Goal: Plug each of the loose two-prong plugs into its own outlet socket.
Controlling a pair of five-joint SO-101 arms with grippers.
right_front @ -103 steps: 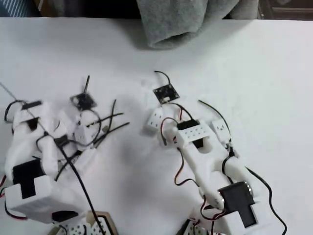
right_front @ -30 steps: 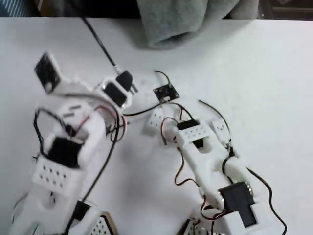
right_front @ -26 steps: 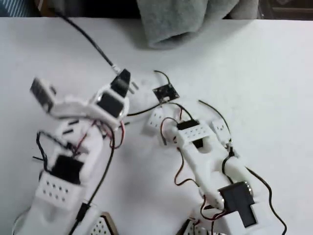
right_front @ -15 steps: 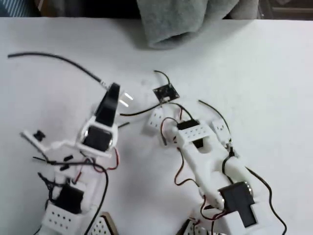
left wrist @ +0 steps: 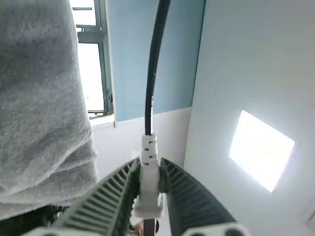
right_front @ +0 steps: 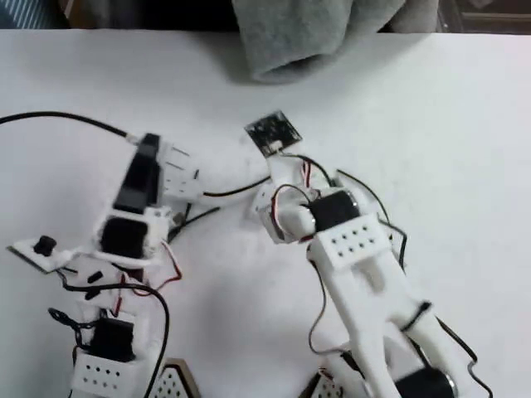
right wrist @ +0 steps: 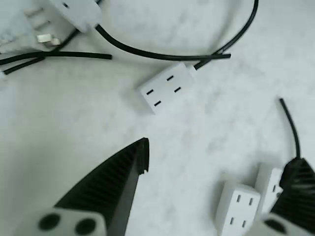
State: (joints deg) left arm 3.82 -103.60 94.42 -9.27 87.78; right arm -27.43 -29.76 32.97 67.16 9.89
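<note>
My left gripper (left wrist: 147, 172) is shut on a white two-prong plug (left wrist: 146, 189), and the plug's black cord (left wrist: 155, 59) runs on past the fingertips. From above, that gripper (right_front: 148, 153) sits at the table's left and the cord (right_front: 66, 118) trails off to the left edge. My right gripper (right wrist: 216, 157) hangs open over the table, nothing between its black fingers (right wrist: 130, 164). Below it lies a white outlet socket (right wrist: 165, 92) on a black cord. Two more sockets (right wrist: 236, 206) sit close by. Another plug (right wrist: 74, 12) lies loose, prongs showing.
A grey cloth (right_front: 290, 37) hangs over the far edge of the table. Loose black cords (right_front: 224, 192) cross between the two arms. The right arm (right_front: 357, 249) covers the sockets in the high view. The table's right side is bare white.
The left arm has swung leftward and nearer with the plug, its cord trailing to the left edge. The right arm has shifted forward and left over the sockets.
</note>
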